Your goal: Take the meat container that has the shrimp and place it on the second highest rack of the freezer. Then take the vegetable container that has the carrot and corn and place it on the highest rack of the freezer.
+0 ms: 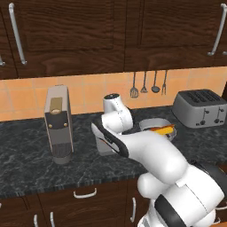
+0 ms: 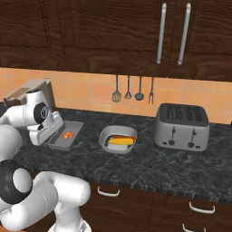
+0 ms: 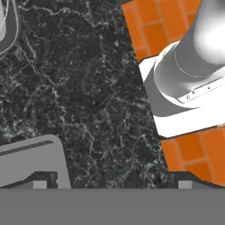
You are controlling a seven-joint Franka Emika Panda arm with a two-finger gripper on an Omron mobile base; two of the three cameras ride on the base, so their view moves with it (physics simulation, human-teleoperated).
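Gripper [image 3: 112,182] spread wide, holding nothing, low over the counter [image 2: 149,165]. Meat container [image 2: 66,135] with shrimp [image 2: 68,134] sits mid-counter, left of the rounded vegetable dish [image 2: 118,139].

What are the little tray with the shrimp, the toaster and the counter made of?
The meat container looks like dull grey metal, plain and matte, though it could be plastic. The toaster seems brushed metal, silvery with soft shine. The counter looks like polished dark stone, black with pale veins.
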